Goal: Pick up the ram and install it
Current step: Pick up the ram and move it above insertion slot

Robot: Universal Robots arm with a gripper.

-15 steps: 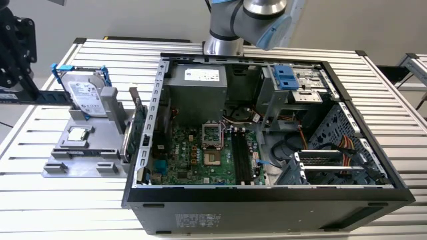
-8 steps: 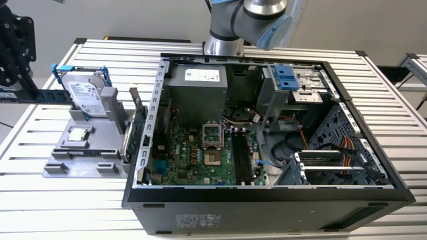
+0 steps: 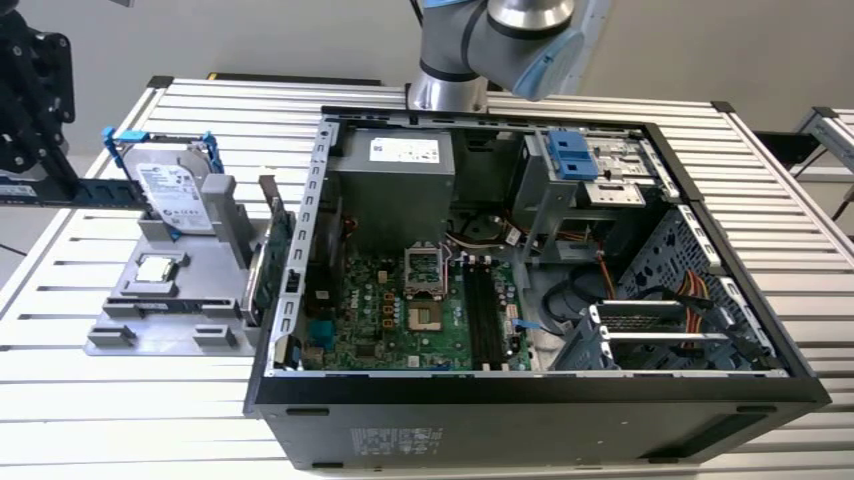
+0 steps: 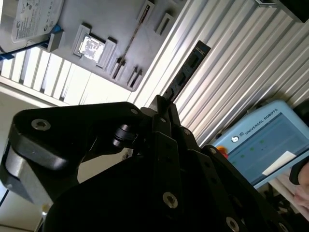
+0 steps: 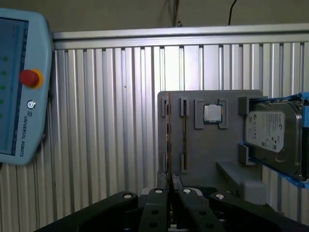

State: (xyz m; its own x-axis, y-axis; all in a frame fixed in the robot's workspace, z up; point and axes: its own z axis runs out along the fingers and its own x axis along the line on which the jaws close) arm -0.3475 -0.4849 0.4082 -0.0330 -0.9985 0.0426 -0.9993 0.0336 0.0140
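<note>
On the holder [image 3: 160, 335] stand the drive [image 3: 180, 190], a square chip [image 3: 158, 268] and a green card [image 3: 278, 250] on edge; touching its side, on the exterior view's right, sits the open case [image 3: 534, 420]; near its other side, clear of it, the gripper [image 5: 170, 187] is clamped narrow on the middle of the ram [image 4: 186, 72], one end of which points at the holder; well apart from the holder lies a blue pendant [image 5: 19, 82]; the table [image 3: 134, 420] carries holder and case.

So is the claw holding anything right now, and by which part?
Yes, the claw is shut on the ram, pinching it near its middle; the rest of the stick juts out on both sides of it.
</note>
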